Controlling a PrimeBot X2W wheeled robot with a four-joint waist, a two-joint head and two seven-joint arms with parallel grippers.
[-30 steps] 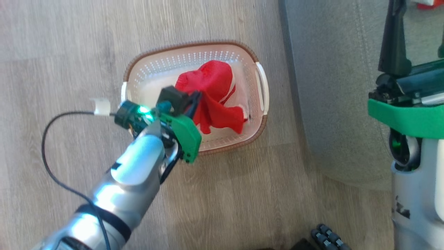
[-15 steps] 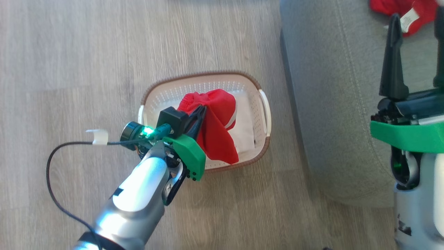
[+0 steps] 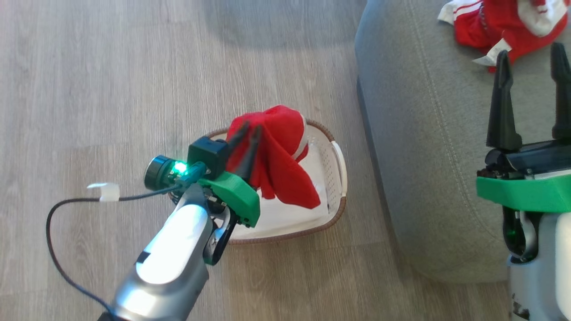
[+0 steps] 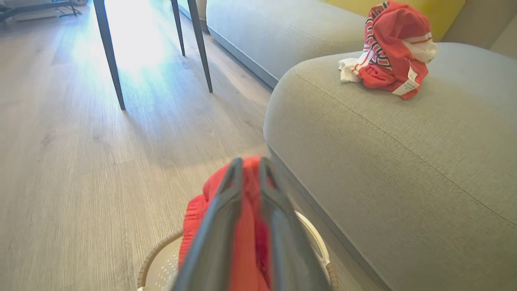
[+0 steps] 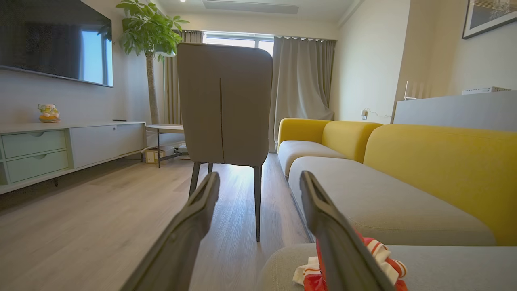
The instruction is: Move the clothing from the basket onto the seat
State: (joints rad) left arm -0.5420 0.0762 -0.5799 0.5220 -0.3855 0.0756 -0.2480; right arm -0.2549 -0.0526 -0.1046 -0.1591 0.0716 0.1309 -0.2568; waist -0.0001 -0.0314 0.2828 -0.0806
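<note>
Plain red shorts (image 3: 281,156) hang above the white basket (image 3: 339,160), between the dark fingers of my left gripper (image 3: 250,131), which is opening. In the left wrist view the shorts (image 4: 198,218) bunch around the left gripper (image 4: 249,161), over the basket's brown rim (image 4: 153,258). The grey seat (image 3: 424,133) lies right of the basket, with the red jersey (image 3: 499,22) crumpled on it. My right gripper (image 3: 531,53) stands open over the seat, just short of the jersey (image 5: 379,250).
A grey chair (image 5: 224,101) on thin dark legs (image 4: 109,60) stands on the wooden floor beyond the seat. A yellow sofa back (image 5: 444,161) runs along the right. A pale TV cabinet (image 5: 60,149) lines the left wall. A black cable (image 3: 53,232) loops from my left arm.
The left gripper has raised the shorts higher above the basket. The head camera has tilted, bringing the jersey on the seat into view. The right gripper stays open.
</note>
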